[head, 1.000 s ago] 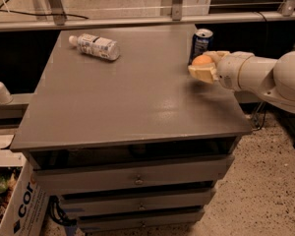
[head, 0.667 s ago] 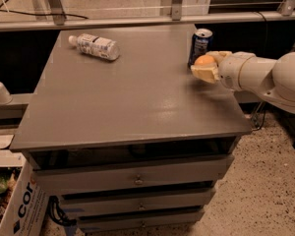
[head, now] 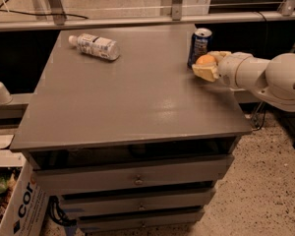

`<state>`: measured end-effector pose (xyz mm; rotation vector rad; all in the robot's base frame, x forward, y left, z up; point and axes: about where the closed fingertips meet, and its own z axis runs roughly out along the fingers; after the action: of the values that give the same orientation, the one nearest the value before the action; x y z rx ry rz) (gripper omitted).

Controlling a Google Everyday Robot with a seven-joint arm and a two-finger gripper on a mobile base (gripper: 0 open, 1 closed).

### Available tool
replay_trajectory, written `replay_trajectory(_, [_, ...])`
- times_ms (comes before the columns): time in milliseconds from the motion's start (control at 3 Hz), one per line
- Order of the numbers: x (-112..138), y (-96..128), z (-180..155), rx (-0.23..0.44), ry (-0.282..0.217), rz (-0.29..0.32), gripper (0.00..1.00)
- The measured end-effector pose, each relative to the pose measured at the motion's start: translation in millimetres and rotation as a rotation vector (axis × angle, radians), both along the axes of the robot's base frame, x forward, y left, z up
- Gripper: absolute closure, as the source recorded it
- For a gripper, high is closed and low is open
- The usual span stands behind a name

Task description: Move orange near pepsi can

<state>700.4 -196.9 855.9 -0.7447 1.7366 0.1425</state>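
Since a second ago the gripper (head: 203,66) has crept a little toward 1 o'clock, carrying the orange (head: 205,60) closer to the pepsi can (head: 200,45); nothing else on the table (head: 137,107) has shifted. The claw is clamped on the orange, its pale fingers above and below the fruit, and the white arm (head: 265,75) reaches in from 3 o'clock. The orange sits at about 5 o'clock of the can, just beside it, over the far right part of the tabletop; whether it rests on the surface or hangs slightly above cannot be told. The step in hand looks like the set-down. To do it well, lower straight down until the fruit bears on the table, part the fingers gently so it does not roll, and draw back toward 3 o'clock, away from the can, so that the can is not knocked. The orange is round, with no long axis and no evident facing. The can stands upright, long axis vertical, silver rim up. The clear bottle (head: 95,46) lies on its side well away at 9 o'clock of the can, cap toward 10 o'clock.
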Motion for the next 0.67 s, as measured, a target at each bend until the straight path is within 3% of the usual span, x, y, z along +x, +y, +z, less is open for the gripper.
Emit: replay_trajectory(667, [22.3, 14.4, -14.3, 0.025, 0.009, 0.013, 1.0])
